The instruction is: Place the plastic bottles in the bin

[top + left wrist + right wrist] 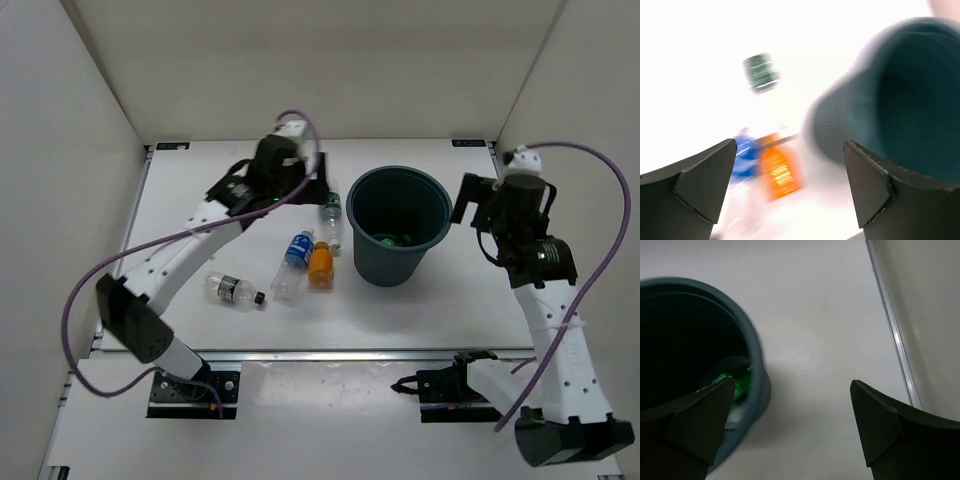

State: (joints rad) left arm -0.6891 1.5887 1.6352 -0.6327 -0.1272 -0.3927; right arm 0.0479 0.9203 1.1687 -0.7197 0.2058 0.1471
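Four bottles are lying on the desk, and I am counting a fifth inside the bin. Starting from the left edge, the dark-label bottle (235,290) is lying alone toward the near edge, well apart from the rest. The blue-label bottle (293,262) and the orange bottle (320,264) are lying just beside each other near the middle. The green-label bottle (330,213) is sitting behind them, toward the far edge. My left gripper (790,145) is hovering over that cluster, fingers spread and nothing between them. The bin (398,262) is standing upright right of the middle, with the green bottle (729,377) showing at its bottom. My right gripper (792,384) is hanging by the bin's right side, fingers likewise apart and empty. I am worrying about the crowding: closing on one bottle could be nudging its neighbour into a roll. The bin is also standing near the left fingers, so a wide swing could be tipping it, and my left wrist view is smeared, which makes aiming harder.
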